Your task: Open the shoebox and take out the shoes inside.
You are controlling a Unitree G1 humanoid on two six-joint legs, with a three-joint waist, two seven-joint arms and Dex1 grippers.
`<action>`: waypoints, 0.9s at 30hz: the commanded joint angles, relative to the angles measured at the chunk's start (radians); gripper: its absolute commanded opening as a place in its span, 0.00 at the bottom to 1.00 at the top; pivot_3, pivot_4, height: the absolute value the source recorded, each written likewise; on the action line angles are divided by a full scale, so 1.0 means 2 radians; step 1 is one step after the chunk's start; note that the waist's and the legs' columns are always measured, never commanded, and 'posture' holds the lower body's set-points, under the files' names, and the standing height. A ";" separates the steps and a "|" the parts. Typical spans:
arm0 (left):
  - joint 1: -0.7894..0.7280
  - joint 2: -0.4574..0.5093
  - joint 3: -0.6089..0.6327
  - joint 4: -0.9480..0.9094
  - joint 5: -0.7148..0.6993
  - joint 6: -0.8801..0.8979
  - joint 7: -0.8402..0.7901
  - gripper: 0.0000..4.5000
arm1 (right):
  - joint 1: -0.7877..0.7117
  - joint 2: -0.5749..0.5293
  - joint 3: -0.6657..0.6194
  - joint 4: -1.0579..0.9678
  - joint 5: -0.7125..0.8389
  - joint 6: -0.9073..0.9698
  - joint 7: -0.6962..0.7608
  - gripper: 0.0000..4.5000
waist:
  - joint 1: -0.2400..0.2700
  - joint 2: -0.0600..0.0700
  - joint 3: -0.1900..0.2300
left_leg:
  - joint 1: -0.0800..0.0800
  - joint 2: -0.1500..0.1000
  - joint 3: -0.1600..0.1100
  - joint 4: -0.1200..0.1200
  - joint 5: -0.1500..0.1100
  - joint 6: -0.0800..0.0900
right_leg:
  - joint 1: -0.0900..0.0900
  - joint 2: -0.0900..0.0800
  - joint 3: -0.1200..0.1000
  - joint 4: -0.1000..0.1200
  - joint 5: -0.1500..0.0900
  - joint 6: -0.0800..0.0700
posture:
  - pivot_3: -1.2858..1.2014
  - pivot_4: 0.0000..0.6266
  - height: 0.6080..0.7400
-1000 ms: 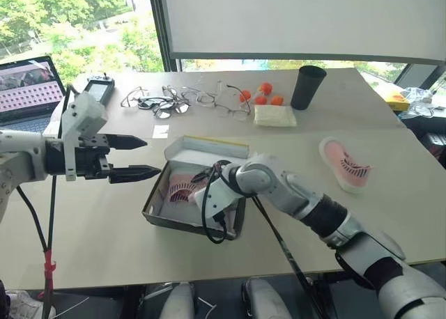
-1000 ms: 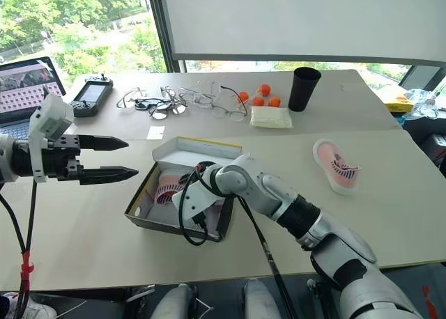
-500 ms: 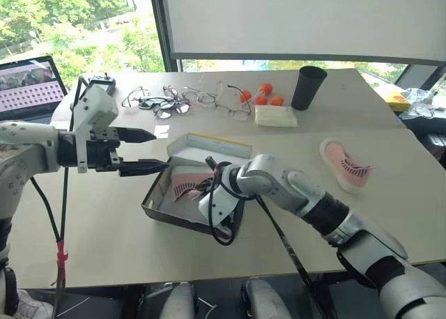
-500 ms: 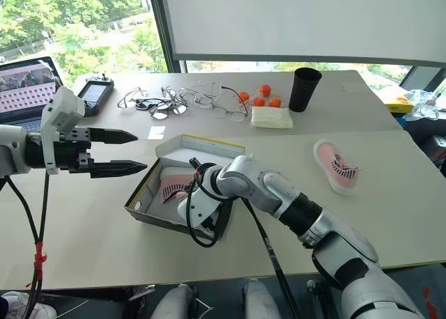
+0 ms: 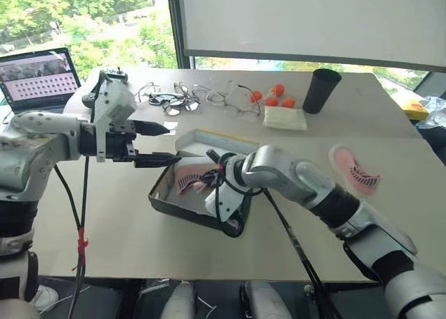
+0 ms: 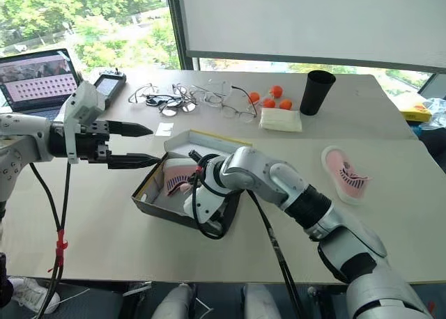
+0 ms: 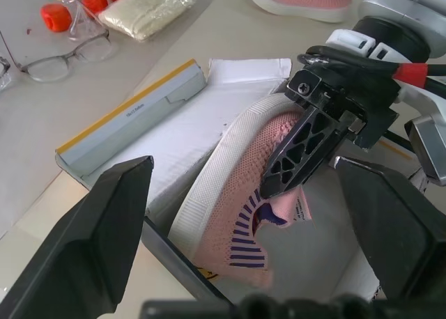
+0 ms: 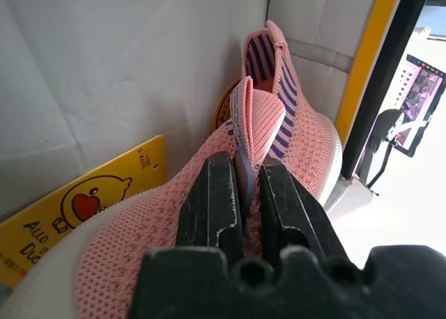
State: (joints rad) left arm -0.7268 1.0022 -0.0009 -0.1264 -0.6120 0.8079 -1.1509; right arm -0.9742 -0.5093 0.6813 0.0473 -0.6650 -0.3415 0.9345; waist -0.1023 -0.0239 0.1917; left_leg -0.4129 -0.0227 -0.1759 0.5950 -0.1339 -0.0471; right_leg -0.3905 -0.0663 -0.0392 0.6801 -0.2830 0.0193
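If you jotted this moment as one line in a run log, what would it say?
shoebox: open | right gripper: shut on shoe in box | left gripper: open, beside box | other shoe: out on table

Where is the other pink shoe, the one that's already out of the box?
The loose pink shoe lies on the table at the robot's right, well apart from the open shoebox and nearer than the black cup.

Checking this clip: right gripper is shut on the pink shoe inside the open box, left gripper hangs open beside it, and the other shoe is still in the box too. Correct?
Not quite. The other shoe lies out on the table, clear of the shoebox, as the right eye view shows. The right gripper is shut on the boxed shoe; the left gripper hangs open.
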 commanded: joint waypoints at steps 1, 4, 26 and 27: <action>-0.017 -0.004 0.002 0.007 0.013 -0.017 -0.005 1.00 | -0.026 -0.009 -0.041 -0.017 0.008 -0.001 0.003 0.00 | -0.001 0.000 0.000 | 0.000 -0.002 -0.003 -0.002 0.002 0.000 | 0.000 -0.002 -0.003 0.003 -0.003 0.001 | 0.52 0.24 0.96; -0.025 -0.013 -0.001 0.015 0.021 -0.024 -0.008 1.00 | -0.036 -0.018 -0.054 -0.012 0.011 -0.007 0.007 0.00 | -0.003 0.000 0.000 | 0.001 -0.005 -0.006 -0.004 0.004 0.003 | 0.000 -0.006 -0.007 0.007 -0.004 0.000 | 0.52 0.24 0.96; -0.007 -0.044 0.022 0.042 0.044 -0.046 0.027 1.00 | -0.122 -0.020 -0.362 0.049 0.297 0.600 0.046 0.00 | 0.024 0.000 0.000 | -0.004 -0.008 0.008 -0.003 0.004 0.003 | -0.008 -0.010 0.006 0.007 -0.003 -0.003 | 0.52 0.24 0.96; -0.007 -0.047 0.023 0.045 0.045 -0.046 0.032 1.00 | -0.112 -0.025 -0.371 0.038 0.306 0.622 0.039 0.00 | 0.025 0.000 0.000 | -0.004 -0.008 0.008 -0.003 0.004 0.003 | -0.008 -0.011 0.007 0.007 -0.003 -0.004 | 0.52 0.24 0.96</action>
State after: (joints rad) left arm -0.7328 0.9068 0.0013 -0.0282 -0.5288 0.7248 -1.1074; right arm -1.2022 -0.5429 0.0050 0.1964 -0.1070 0.7909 1.0430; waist -0.0520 -0.0235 0.1923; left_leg -0.4218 -0.0400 -0.1591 0.5900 -0.1252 -0.0416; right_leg -0.4075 -0.0884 -0.0251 0.6937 -0.2875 0.0109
